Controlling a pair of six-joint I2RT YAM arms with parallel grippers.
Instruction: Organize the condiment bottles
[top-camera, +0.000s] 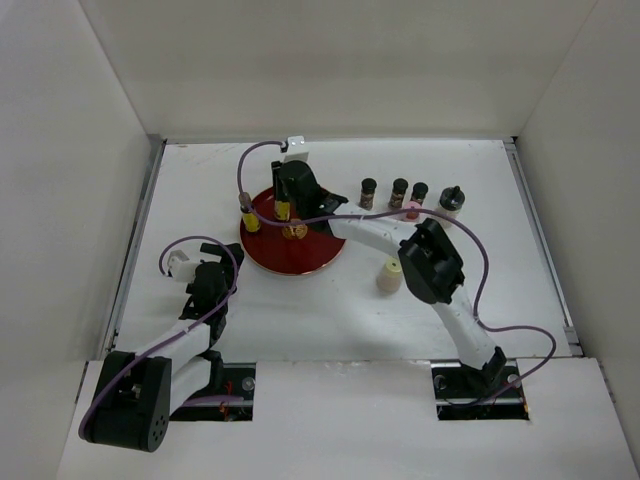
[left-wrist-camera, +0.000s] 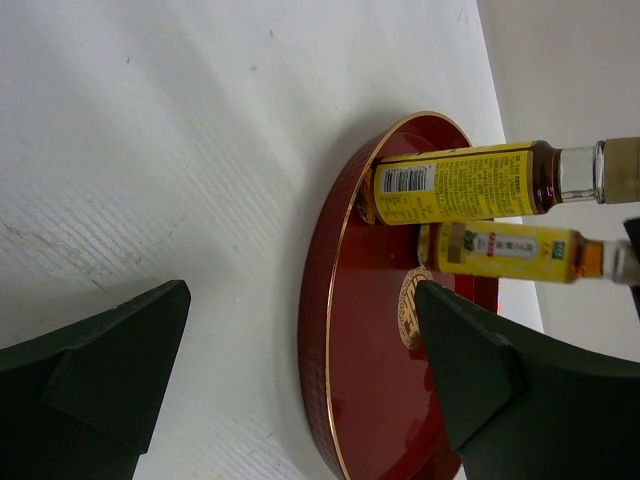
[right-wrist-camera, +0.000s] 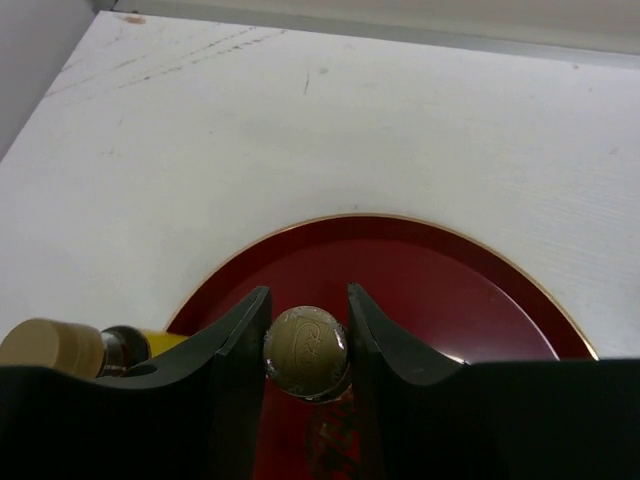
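Note:
My right gripper (right-wrist-camera: 307, 291) is shut on the round tan cap of a slim yellow bottle (right-wrist-camera: 306, 352), upright over the red tray (right-wrist-camera: 420, 275). From above, that gripper (top-camera: 290, 195) and bottle (top-camera: 283, 210) are at the tray's far side. A second yellow bottle (top-camera: 250, 218) stands at the tray's left rim, and its cap (right-wrist-camera: 50, 345) shows at the right wrist view's lower left. Both yellow bottles (left-wrist-camera: 455, 185) (left-wrist-camera: 510, 252) show in the left wrist view. My left gripper (top-camera: 215, 275) (left-wrist-camera: 300, 295) is open and empty, left of the tray.
Several dark black-capped bottles (top-camera: 399, 192) stand in a row at the back right, with a pink-lidded one (top-camera: 410, 210) in front of them. A cream bottle (top-camera: 389, 276) stands right of the tray (top-camera: 320, 262), beside my right forearm. White walls enclose the table.

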